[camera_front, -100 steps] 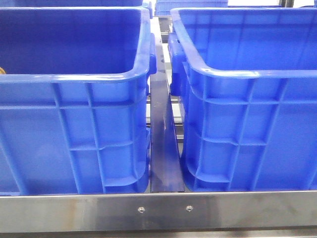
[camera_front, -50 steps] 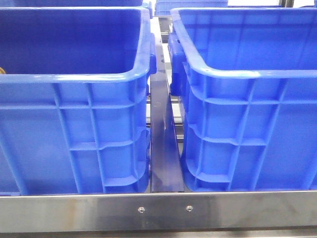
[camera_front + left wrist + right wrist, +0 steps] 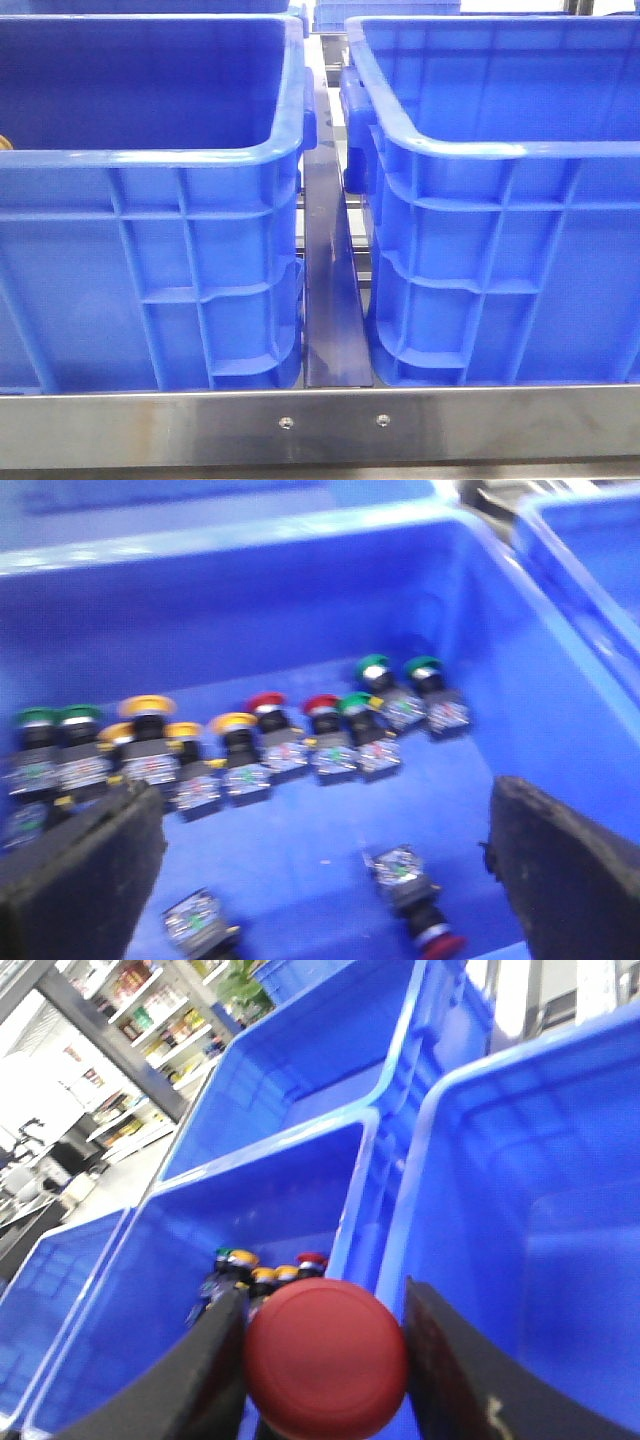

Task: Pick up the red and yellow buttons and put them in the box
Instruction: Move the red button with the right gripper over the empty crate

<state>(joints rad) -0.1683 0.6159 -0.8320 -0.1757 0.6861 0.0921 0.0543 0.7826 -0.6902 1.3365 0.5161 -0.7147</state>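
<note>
The right tool (image 3: 325, 1360) is clamped on the red button (image 3: 326, 1358), carried above the crates for dropping into the box (image 3: 520, 1220). The left tool (image 3: 325, 880), fingers apart, hovers above the left crate (image 3: 300, 600), ready for a yellow button (image 3: 234, 723) in the far row.

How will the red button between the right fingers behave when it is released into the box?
The red button has a smooth domed cap, so it may slip. Round, it could roll on landing. It looks rigid, probably not fragile.
</note>
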